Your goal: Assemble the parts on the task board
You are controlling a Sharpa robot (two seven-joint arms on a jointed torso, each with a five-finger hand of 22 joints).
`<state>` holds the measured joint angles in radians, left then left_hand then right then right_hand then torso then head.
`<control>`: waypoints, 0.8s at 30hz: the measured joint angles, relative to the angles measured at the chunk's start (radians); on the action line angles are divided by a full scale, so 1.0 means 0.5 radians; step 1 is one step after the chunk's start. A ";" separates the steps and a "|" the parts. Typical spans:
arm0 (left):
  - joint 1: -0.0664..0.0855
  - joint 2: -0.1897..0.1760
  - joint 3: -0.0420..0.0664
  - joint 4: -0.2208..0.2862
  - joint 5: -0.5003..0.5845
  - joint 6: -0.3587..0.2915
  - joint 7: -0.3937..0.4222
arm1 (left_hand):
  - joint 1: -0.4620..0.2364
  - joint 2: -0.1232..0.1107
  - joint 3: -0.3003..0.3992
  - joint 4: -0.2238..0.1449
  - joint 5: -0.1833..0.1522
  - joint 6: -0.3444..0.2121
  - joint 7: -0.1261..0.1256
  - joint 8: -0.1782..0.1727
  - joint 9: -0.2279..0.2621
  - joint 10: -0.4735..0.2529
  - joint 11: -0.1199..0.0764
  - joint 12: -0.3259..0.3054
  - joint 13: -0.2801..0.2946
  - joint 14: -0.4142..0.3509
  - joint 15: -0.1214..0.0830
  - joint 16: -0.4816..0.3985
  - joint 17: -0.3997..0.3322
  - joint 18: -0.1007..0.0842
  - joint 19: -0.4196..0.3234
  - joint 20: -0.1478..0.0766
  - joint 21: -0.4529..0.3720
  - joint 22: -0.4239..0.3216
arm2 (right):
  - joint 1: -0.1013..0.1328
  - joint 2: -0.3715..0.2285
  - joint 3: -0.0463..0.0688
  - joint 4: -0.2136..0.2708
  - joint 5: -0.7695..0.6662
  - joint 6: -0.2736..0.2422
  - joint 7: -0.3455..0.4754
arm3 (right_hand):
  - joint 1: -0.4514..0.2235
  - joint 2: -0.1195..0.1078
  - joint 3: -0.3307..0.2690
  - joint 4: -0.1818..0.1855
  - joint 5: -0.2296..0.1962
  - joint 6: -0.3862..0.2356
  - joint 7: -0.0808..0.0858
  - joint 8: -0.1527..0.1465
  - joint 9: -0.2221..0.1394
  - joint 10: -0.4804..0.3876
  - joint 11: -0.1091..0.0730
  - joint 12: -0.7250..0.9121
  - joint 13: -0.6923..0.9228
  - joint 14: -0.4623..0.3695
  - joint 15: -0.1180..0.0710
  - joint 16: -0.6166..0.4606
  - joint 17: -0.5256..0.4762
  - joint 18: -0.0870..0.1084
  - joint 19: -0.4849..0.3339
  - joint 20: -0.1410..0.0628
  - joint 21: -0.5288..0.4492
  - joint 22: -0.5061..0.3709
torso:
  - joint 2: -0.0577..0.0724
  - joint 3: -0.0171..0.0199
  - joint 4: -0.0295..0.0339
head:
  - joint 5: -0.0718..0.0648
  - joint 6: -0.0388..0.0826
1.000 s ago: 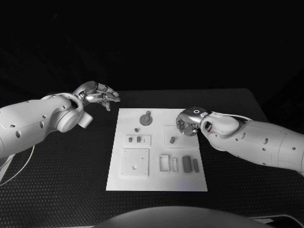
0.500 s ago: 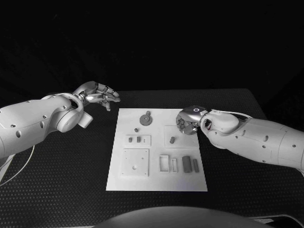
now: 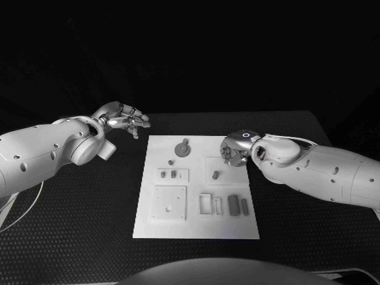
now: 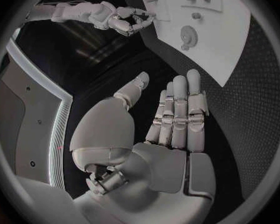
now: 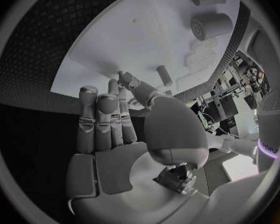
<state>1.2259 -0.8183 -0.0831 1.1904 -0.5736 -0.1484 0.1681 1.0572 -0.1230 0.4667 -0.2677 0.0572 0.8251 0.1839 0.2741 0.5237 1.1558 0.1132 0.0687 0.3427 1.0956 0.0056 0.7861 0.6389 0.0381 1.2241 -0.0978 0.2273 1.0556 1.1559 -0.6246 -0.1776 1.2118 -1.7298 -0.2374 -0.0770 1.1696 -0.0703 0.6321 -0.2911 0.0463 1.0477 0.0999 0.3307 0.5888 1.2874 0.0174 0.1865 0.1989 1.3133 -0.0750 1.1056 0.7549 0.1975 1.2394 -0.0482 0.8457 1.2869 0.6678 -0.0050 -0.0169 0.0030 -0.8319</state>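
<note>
Your right hand [image 3: 236, 149], fingers curled and most likely closed on something, hovers over the task board's [image 3: 199, 225] right side just beside a small part [image 3: 215, 174], while your left hand [image 3: 124, 119] waits empty over the worktop [image 3: 87, 225].

task board [image 3: 199, 225]: its right edge near the top lies hidden under the right hand [image 3: 236, 149]
right hand fingertips: hidden behind the wrist in the head view
parts [image 3: 215, 205]: small, among them a round disc, cylinders and rectangular frames
</note>
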 measured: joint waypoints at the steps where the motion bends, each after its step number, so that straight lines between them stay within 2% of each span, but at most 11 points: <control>1: 0.000 0.000 0.000 0.000 0.000 0.000 0.000 | 0.000 0.000 0.000 0.000 0.000 0.000 0.000 0.000 0.000 -0.004 -0.004 0.000 0.000 0.000 0.000 0.000 0.001 0.000 0.000 0.000 0.000 0.000 | 0.002 -0.002 0.001 0.003 0.001 -0.001 0.000 | 0.002 0.002 0.000 0.000 0.000 0.000 0.000 0.000 0.000 0.000 0.000 0.000 0.000 0.000 0.000 0.000 0.000 0.000 0.000 0.000 0.000 0.000 | 0.000 0.0000 0.000 | 0.000 0.000; 10: 0.000 0.000 0.000 -0.001 0.000 0.002 0.000 | 0.000 0.000 0.000 0.000 0.000 0.000 0.000 0.000 0.000 -0.006 -0.006 0.000 0.000 0.000 0.000 0.000 0.002 0.000 0.000 0.000 0.000 0.000 | 0.041 -0.028 0.012 0.042 0.016 0.001 -0.003 | 0.002 0.002 -0.001 -0.001 -0.002 0.000 0.000 0.000 0.003 0.000 0.000 -0.002 0.003 0.000 0.000 0.000 0.000 0.000 -0.001 0.001 0.000 0.002 | 0.000 0.0000 -0.001 | 0.001 0.004; 13: 0.000 0.000 0.000 -0.003 0.000 0.002 0.001 | 0.000 0.000 0.000 0.000 0.000 0.000 0.000 0.000 -0.002 -0.006 -0.006 0.000 0.000 0.000 0.000 0.000 0.002 0.000 -0.001 0.001 0.000 0.000 | 0.059 -0.049 0.023 0.067 0.035 0.011 -0.004 | 0.002 0.002 -0.001 -0.001 -0.002 -0.003 -0.003 0.000 0.005 0.000 0.000 -0.002 0.003 0.000 0.000 0.000 0.000 0.000 -0.002 0.002 0.000 0.002 | -0.001 0.0000 0.000 | 0.001 0.005; 18: 0.000 -0.003 0.000 -0.004 0.000 0.002 0.002 | 0.000 0.000 0.000 0.000 0.000 0.000 0.000 0.000 -0.002 -0.006 -0.006 0.000 0.000 0.000 0.000 0.000 0.004 0.000 -0.003 0.003 0.000 0.000 | 0.092 -0.087 0.055 0.128 0.077 0.025 -0.005 | 0.004 0.004 -0.003 -0.003 -0.008 -0.004 -0.003 -0.001 0.008 0.000 0.000 -0.002 0.003 0.001 -0.001 0.000 0.000 0.000 0.004 -0.003 0.000 0.002 | -0.001 -0.0002 0.000 | 0.003 0.010; 24: 0.000 -0.003 0.000 -0.004 0.002 0.000 0.005 | 0.000 0.000 0.000 0.000 0.000 0.000 -0.001 0.000 -0.002 -0.006 -0.006 0.000 0.002 0.000 0.000 0.000 0.005 0.000 -0.004 0.004 0.000 0.000 | 0.105 -0.114 0.067 0.258 0.132 0.024 -0.001 | 0.004 0.004 -0.003 -0.003 -0.008 -0.004 -0.004 -0.002 0.008 0.000 0.000 -0.002 0.004 0.001 -0.002 0.000 0.000 0.000 0.004 -0.004 0.000 0.003 | -0.002 -0.0017 -0.002 | 0.012 0.024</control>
<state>1.2259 -0.8198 -0.0831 1.1884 -0.5727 -0.1485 0.1707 1.0572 -0.1230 0.4667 -0.2677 0.0572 0.8250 0.1836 0.2741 0.5229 1.1528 0.1100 0.0687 0.3436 1.0956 0.0056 0.7862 0.6415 0.0381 1.2224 -0.0960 0.2273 1.0556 1.2085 -0.6814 -0.1443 1.3406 -1.6637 -0.2254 -0.0776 1.1717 -0.0684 0.6306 -0.2925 0.0424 1.0458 0.0980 0.3295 0.5928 1.2874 0.0174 0.1854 0.2009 1.3139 -0.0758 1.1056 0.7547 0.1976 1.2414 -0.0500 0.8457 1.2884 0.6670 -0.0058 -0.0178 0.0091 -0.8197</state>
